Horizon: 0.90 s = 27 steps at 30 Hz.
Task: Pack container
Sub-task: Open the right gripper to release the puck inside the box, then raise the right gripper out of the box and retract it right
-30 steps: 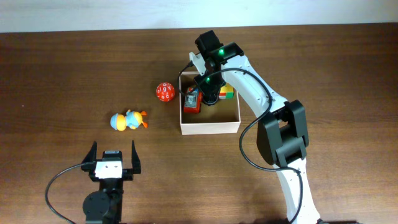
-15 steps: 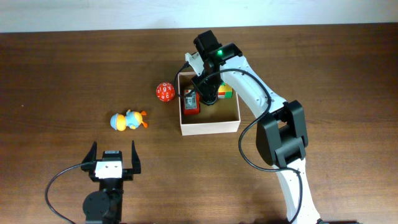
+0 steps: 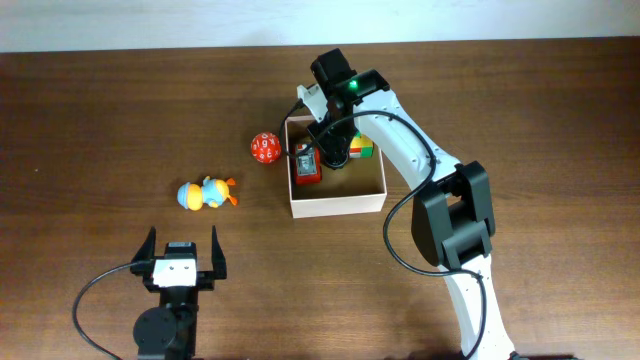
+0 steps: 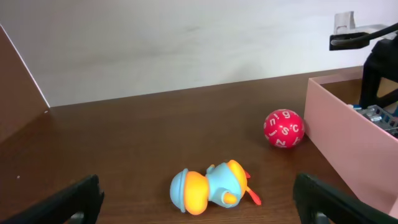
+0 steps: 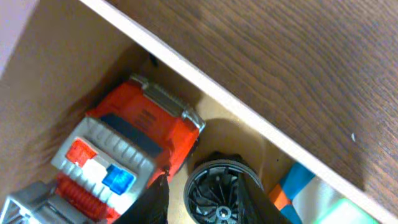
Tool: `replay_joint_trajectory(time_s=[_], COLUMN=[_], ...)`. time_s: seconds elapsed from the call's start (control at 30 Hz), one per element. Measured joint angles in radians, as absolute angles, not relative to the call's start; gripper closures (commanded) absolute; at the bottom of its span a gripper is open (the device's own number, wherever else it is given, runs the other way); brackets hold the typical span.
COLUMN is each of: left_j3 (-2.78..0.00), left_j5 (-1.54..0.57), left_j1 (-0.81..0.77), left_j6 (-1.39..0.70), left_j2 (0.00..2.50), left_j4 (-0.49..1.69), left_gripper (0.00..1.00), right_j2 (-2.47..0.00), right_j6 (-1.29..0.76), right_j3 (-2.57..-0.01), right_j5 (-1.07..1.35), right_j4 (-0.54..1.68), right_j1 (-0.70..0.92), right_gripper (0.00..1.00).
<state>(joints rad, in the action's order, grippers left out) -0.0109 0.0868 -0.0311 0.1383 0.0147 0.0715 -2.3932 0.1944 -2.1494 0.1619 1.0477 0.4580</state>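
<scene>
Dark wood table (image 3: 120, 120) below a pale wall, with the right pincer (image 3: 336, 155) reaching down into the container (image 3: 340, 203).

The container sits right of centre, toward the table's far edge. The right pincer is partly closed and appears to pinch a black finned wheel (image 5: 219, 191) low in the box's far half. The wheel is just beside a red fire truck (image 5: 127, 146), with a green and yellow block (image 3: 362, 149) on its other side. To place the wheel well, it likely needs to settle on the tan floor in the gap between those two toys. The pincer should then let go without nudging the truck and lift straight up, clear of the wall. The left pincer (image 3: 183, 242) is spread wide and empty near the front edge. A duck (image 3: 207, 194) and a red ball (image 3: 264, 149) lie outside the box.
</scene>
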Motion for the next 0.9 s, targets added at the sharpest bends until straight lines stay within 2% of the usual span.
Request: replay_joint_trajectory(time_s=[0.3, 0.47, 0.67, 0.9], left_j3=[-0.011, -0.011, -0.011, -0.011], left_j5=[0.087, 0.087, 0.087, 0.087], left_j1=[-0.031, -0.031, -0.031, -0.031], left_j6=[0.138, 0.138, 0.138, 0.138], left_j2=[0.015, 0.015, 0.015, 0.015], left_j4=[0.072, 0.072, 0.072, 0.072], left_gripper=[0.01, 0.01, 0.01, 0.01], right_j2=[-2.393, -2.393, -2.383, -2.355], right_j6=[0.177, 0.153, 0.112, -0.064], right_j3=[-2.152, -2.243, -2.468, -2.732], right_j5=[0.120, 0.109, 0.084, -0.081], right_j4=[1.085, 1.209, 1.365, 1.517], right_j1=[0.458, 0.458, 0.458, 0.453], right_gripper=[0.68, 0.54, 0.53, 0.29])
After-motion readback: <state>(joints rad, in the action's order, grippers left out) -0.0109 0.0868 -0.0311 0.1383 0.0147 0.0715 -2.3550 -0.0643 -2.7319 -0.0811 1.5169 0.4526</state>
